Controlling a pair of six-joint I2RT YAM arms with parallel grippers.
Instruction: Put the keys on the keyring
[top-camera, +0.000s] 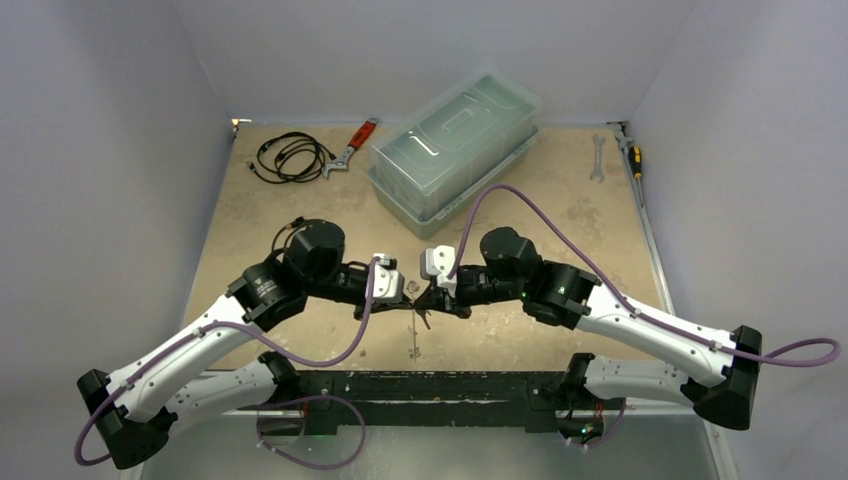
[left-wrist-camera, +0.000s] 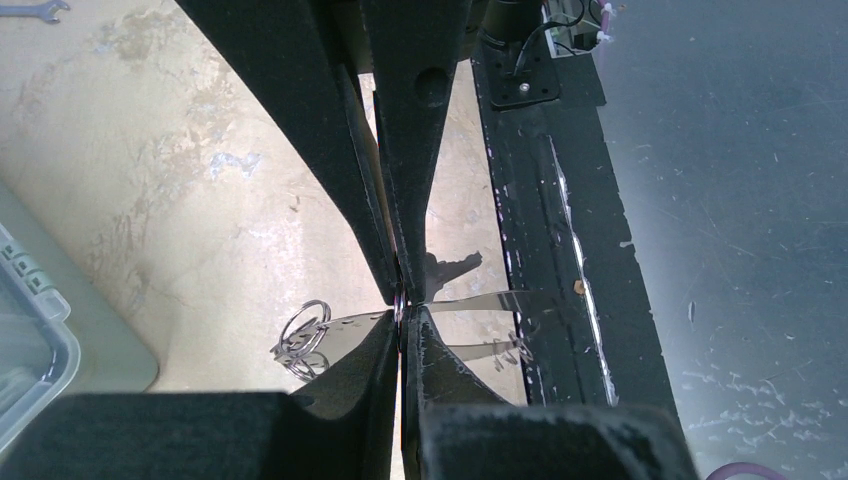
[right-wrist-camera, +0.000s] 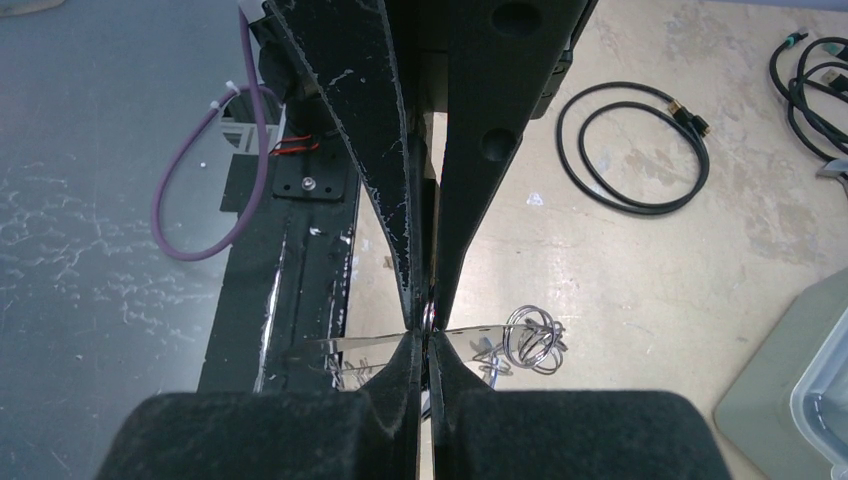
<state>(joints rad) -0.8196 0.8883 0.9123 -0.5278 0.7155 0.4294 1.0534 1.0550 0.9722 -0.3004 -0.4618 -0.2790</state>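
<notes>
Pale grey walls (top-camera: 100, 150) enclose a scuffed tan table (top-camera: 250, 220); speckled dark floor (left-wrist-camera: 740, 200) lies below.

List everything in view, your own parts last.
keyring: 1, silver, pinched between both grippers
keys: count unclear, silver, held between the grippers
small rings: cluster, silver, beside the fingertips
lidded bin: 1, clear greenish, back centre
cables: 2 coils, black, back left and behind the left arm
red-handled tool: 1, red and silver, beside cable
wrench: 1, silver, back right
screwdriver: 1, yellow-black handle, right edge
table: 1, tan
left gripper: 1, black, shut on keyring
right gripper: 1, black, shut on keyring
</notes>
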